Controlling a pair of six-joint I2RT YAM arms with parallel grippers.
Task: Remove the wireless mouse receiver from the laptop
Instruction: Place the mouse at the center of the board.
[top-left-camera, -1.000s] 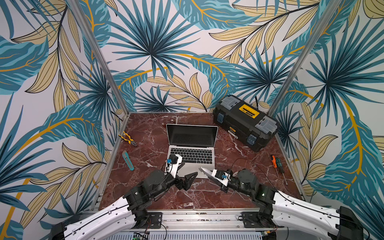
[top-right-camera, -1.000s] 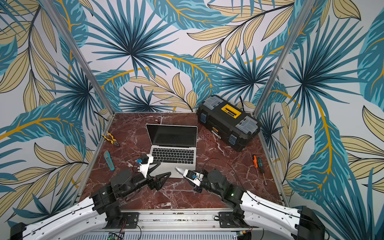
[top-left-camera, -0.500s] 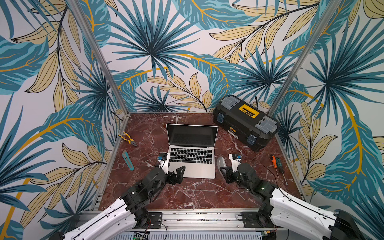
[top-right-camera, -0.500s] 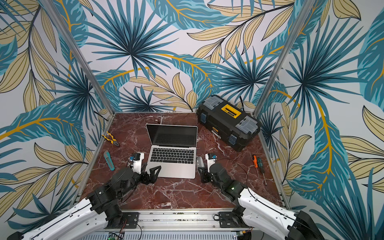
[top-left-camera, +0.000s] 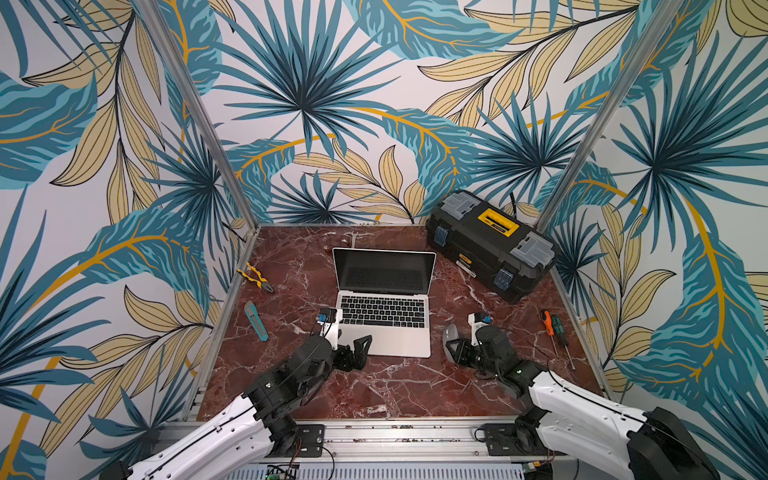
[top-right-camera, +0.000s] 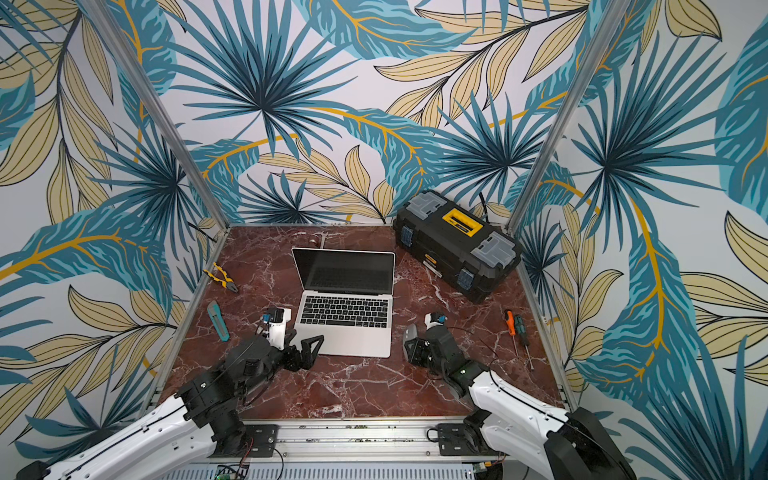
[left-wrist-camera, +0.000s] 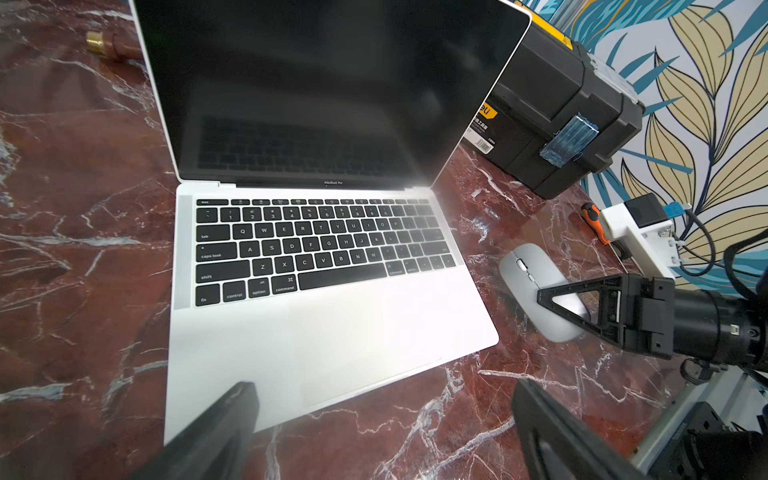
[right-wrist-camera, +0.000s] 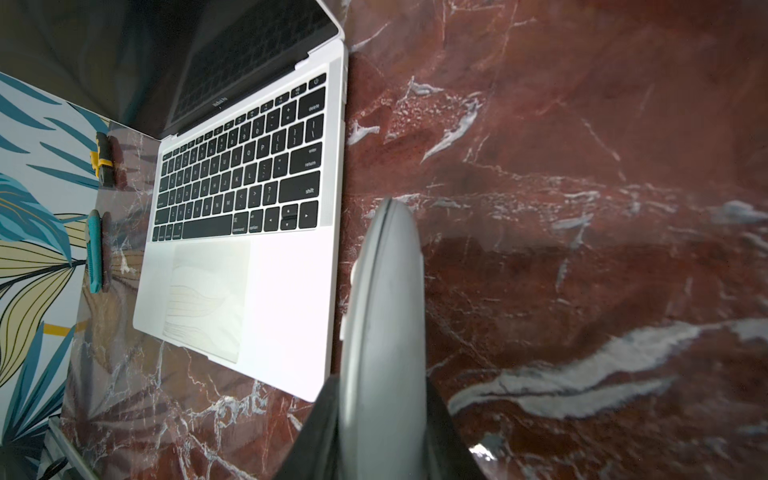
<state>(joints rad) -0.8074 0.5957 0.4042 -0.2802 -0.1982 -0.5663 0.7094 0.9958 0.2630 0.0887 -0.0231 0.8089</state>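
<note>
The laptop (top-left-camera: 384, 307) sits open pretty much dead centre on the red marble tabletop (top-left-camera: 374, 386). Its long side runs left to right across the robot's front. The dark screen stands up toward the back wall and the trackpad edge faces the arms. I honestly can't make out the receiver itself in any view, it's too small.

The left tool (top-left-camera: 351, 343) is at the laptop's front-left corner with its jaws spread as wide as they go and nothing between them. From the left wrist view, one of its fingers (left-wrist-camera: 232, 415) hangs over that corner of the palm rest and the other sits over bare marble in front of the laptop.

The right tool (top-left-camera: 453, 348) is just off the laptop's front-right corner, pinched on a flat grey mouse (top-left-camera: 450, 336). The mouse's nose points away from the arm toward the back, roughly parallel to the laptop's right edge. It's low, but I can't tell whether it touches the marble.

Other bits around:
- black toolbox (top-left-camera: 490, 249), back right
- pliers (top-left-camera: 254, 277) and a teal utility knife (top-left-camera: 255, 322), left side
- two screwdrivers (top-left-camera: 555, 332), right side
</note>
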